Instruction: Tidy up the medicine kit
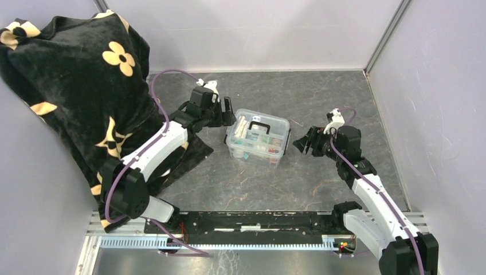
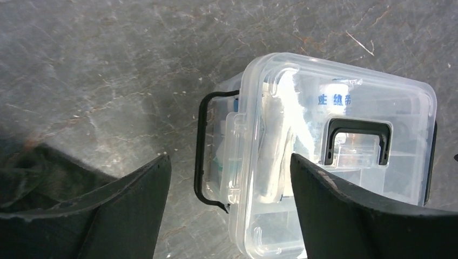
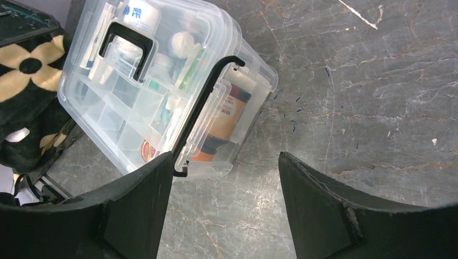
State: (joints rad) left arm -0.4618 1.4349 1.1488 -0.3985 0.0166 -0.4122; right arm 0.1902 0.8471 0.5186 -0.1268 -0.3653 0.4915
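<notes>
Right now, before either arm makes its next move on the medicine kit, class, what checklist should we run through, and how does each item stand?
1. Left pincer open, holding nothing: ok.
2. Right pincer open, holding nothing: ok.
3. Lid seated on the medicine kit: ok.
4. Handle folded flat on the lid: ok.
5. Black end latches fastened: cannot tell.
6. One pincer at each end of the kit, neither touching it: ok.
</notes>
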